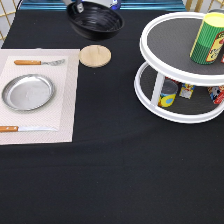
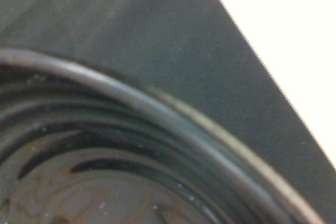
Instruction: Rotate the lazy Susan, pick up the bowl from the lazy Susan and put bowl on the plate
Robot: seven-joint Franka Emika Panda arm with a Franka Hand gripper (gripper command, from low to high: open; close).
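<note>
Nearest the camera is a wide bare stretch of black tablecloth [image 1: 115, 185], loads of open room there. Going up on the exterior view's left there's a pale placemat [image 1: 65, 95] with a knife [image 1: 20, 129] along its near edge, the silver plate [image 1: 28, 92] sitting in the middle with nothing on it, and a wooden-handled fork [image 1: 37, 62] past that, both utensils lying left-right. A round wooden coaster [image 1: 95, 55] sits just off the mat's far right corner. On the right, the white two-tier lazy Susan [image 1: 170, 112] reaches the frame edge, with small items on the bottom shelf and a green and yellow canister [image 1: 209, 39] on top; can't read any of the labels. Farthest back, the black ribbed bowl [image 1: 95, 20] is off the turntable, tilted, up near the top edge above the coaster, well apart from the plate. The gripper [image 1: 78, 6] is at its far rim, its fingers shut on it, holding the bowl in the air. Wrist view just shows the bowl's rim and ribs close up.
</note>
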